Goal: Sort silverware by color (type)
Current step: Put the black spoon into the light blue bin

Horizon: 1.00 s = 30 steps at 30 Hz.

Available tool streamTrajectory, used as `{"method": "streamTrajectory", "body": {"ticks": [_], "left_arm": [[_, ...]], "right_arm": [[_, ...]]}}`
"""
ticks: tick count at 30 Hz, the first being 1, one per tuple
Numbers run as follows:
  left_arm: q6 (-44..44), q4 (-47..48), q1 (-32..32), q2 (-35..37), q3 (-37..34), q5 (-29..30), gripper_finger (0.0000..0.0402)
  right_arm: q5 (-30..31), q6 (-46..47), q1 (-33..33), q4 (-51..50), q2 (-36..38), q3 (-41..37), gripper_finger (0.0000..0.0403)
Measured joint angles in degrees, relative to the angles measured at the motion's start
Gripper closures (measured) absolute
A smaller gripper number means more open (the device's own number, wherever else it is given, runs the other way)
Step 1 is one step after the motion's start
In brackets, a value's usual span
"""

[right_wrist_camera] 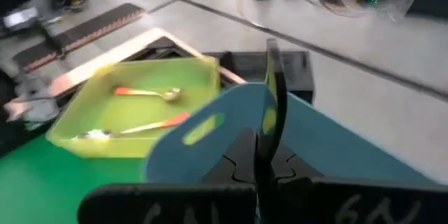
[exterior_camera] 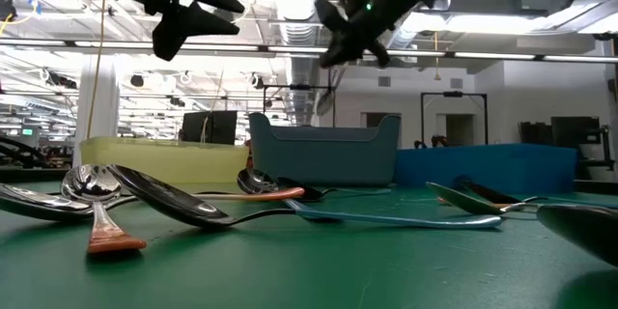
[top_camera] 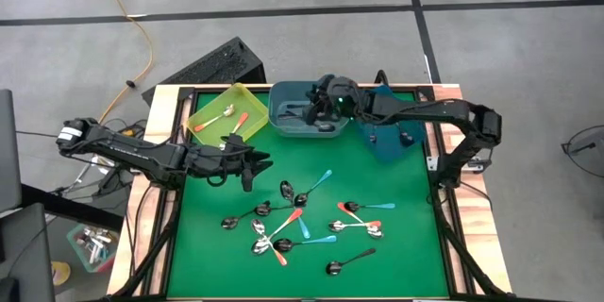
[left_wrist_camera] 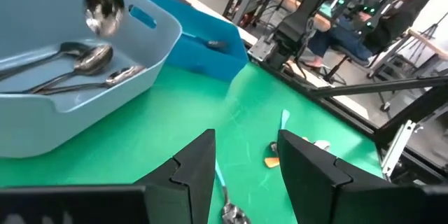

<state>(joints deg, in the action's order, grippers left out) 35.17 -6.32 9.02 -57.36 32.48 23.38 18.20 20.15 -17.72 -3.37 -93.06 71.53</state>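
Several spoons (top_camera: pixel 302 219) with orange, teal or dark handles lie scattered on the green mat (top_camera: pixel 406 236). My left gripper (left_wrist_camera: pixel 248 175) stands open above the mat's left part (top_camera: pixel 250 168), with a teal-handled spoon (left_wrist_camera: pixel 218 178) on the mat below its gap. My right gripper (top_camera: pixel 314 106) is shut on a dark metal spoon (right_wrist_camera: pixel 271 91) above the grey-blue bin (top_camera: pixel 281 113). That bin holds several dark spoons (left_wrist_camera: pixel 77 63). Two orange-handled spoons (right_wrist_camera: pixel 147 94) lie in the yellow bin (top_camera: pixel 203 118). My right gripper pinches the dark spoon's thin handle (right_wrist_camera: pixel 268 122) between its two shut fingers. The handle stands up from the fingertips, crosswise to the way they point. The spoon is lifted clear over the grey-blue bin, and its shiny bowl (left_wrist_camera: pixel 105 8) shows above the bin's inside.
A teal-blue bin (top_camera: pixel 392 142) stands at the far right, beside the grey-blue one. Wooden rails (top_camera: pixel 170 123) frame the mat. The mat's near strip is free of spoons. A person (left_wrist_camera: pixel 402 7) sits at a bench beyond the table.
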Motion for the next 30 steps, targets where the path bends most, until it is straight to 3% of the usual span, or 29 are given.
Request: {"method": "streamTrajectory", "body": {"ticks": [2,7,10,14,30], "left_arm": [[0.03,-0.04,0.0,0.0,-0.01,0.48,0.0264],[0.03,0.01,0.0,0.0,-0.01,0.94,0.0264],[0.08,0.11,0.0,0.0,-0.01,0.92,0.0264],[0.27,0.67,0.22,0.0,-0.01,0.94,0.0264],[1.34,2.15,0.98,0.0,-0.01,0.96,0.0264]], "right_arm": [[0.0,4.38,-1.41,1.05,-1.03,-0.16,0.0398],[1.04,11.21,-1.47,18.15,-6.21,-2.15,0.0398],[3.89,15.07,-0.93,23.48,-9.87,-2.34,0.0398],[4.37,16.21,-0.26,30.66,-14.92,-2.38,0.0398],[7.45,12.41,-1.91,21.07,-16.19,-1.88,0.0394]]}}
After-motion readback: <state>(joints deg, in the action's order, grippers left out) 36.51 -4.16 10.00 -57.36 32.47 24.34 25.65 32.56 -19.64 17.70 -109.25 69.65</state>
